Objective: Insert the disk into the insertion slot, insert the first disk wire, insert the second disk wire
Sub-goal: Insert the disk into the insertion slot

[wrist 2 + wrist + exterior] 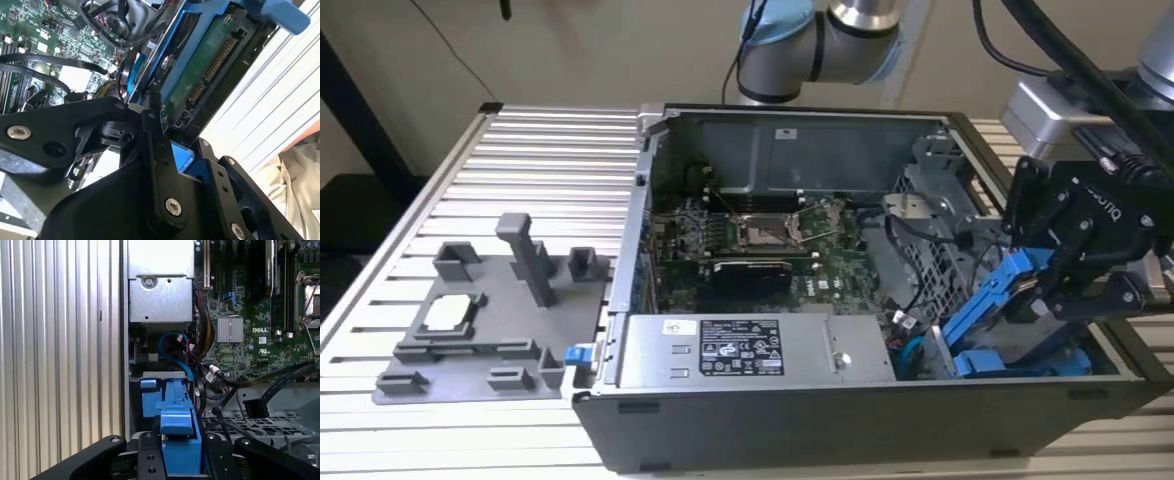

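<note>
Blue-framed disk (998,300) hangs tilted over computer case (761,420) corner at exterior view's right, lower end in drive cage's mouth, not seated. Claw (181,442) clenched on disk frame. Judged step: disk insertion, early. Move calls for squaring frame to bay, clearing loose cables (280,382).

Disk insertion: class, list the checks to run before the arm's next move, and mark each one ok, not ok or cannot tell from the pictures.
1. Gripper shut on disk: ok.
2. Disk seated in cage: not ok; it is held tilted with its lower end in the cage's mouth.
3. Disk connector bare: ok.
4. Wire plug joined to disk: not ok; it lies loose.
5. Path into cage free of wires: cannot tell.
</note>
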You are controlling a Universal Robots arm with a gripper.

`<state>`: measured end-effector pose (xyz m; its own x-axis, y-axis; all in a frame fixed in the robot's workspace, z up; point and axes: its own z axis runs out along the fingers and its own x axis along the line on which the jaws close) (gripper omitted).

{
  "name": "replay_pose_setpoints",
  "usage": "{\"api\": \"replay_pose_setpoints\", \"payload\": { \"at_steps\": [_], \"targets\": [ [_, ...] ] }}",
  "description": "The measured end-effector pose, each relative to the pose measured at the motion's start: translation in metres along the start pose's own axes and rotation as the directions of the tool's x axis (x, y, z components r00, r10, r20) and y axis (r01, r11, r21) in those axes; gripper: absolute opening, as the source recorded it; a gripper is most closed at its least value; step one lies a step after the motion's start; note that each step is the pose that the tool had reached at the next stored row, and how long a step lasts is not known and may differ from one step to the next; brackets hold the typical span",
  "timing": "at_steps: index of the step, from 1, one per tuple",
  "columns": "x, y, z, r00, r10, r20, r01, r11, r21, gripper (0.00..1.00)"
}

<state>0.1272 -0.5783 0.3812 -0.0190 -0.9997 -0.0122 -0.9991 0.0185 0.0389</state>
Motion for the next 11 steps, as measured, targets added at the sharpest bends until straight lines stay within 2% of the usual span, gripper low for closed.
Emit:
{"api": "replay_pose_setpoints", "payload": {
  "at_steps": [2, 4, 11],
  "targets": [
    [-0.0006, 0.0005, 0.0001, 1.0000, 0.000, 0.0096, 0.000, 1.0000, -0.0001, 0.33],
    [-0.0016, 0.0010, 0.0002, 0.9999, 0.000, 0.0131, 0.000, 1.0000, -0.0002, 0.33],
    [-0.0032, 0.0015, 0.0000, 0.9999, 0.000, 0.0115, 0.000, 1.0000, -0.0003, 0.34]
  ]
}}
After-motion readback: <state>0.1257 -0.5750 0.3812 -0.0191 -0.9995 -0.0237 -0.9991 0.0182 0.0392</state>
